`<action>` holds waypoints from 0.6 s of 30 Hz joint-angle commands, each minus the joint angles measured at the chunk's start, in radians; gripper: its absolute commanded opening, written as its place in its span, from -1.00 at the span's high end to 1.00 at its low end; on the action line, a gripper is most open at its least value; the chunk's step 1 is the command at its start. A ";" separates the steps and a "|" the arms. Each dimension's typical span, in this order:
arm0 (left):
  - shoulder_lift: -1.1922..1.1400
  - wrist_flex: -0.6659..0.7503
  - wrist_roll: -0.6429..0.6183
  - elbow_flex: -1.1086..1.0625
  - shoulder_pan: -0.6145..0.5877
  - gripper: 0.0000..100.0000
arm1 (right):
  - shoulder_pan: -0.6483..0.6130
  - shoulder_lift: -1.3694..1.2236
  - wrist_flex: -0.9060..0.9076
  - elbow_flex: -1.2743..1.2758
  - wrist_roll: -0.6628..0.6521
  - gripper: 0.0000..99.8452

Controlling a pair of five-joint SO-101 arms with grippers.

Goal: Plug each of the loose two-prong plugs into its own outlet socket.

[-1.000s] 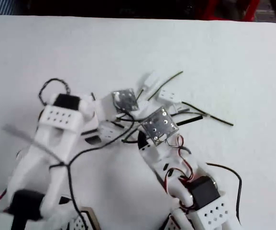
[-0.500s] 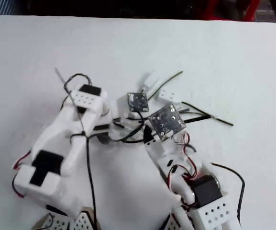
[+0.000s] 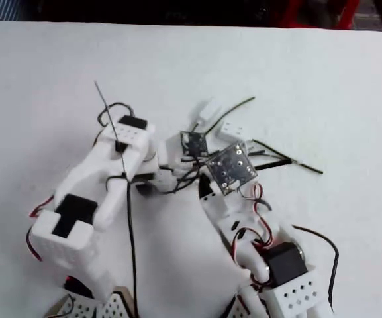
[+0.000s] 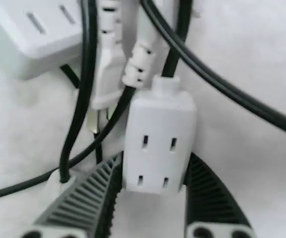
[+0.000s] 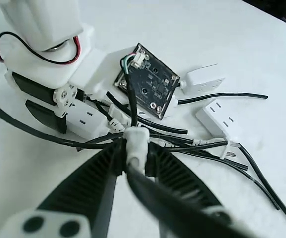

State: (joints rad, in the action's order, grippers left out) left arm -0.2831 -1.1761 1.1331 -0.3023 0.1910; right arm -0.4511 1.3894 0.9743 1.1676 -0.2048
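White table: both arms meet at a tangle of black cords near its centre. The left gripper is clamped on a white outlet block. The right gripper grasps a white plug just beside that block. A second outlet block lies nearby.

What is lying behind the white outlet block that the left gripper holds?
Behind the outlet block in the left gripper lie a white plug, crossing black cables and a second outlet block. The held block hides where the cables run beneath it.
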 commanded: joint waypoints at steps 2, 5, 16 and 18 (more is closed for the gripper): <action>0.002 -0.038 -0.124 0.046 0.001 0.96 | 0.015 0.015 -0.022 -0.006 0.009 0.96; 0.004 -0.041 -0.270 0.048 -0.002 0.96 | 0.015 0.015 -0.022 -0.006 0.009 0.96; 0.004 -0.035 -0.792 0.057 0.004 0.93 | 0.015 0.015 -0.022 -0.006 0.009 0.96; 0.004 -0.037 -0.792 0.057 0.004 0.82 | 0.015 0.015 -0.022 -0.006 0.009 0.96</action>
State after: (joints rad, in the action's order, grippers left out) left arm -0.2831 -1.2098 0.3813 -0.3023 0.1910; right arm -0.4511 1.3894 0.9743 1.1676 -0.2048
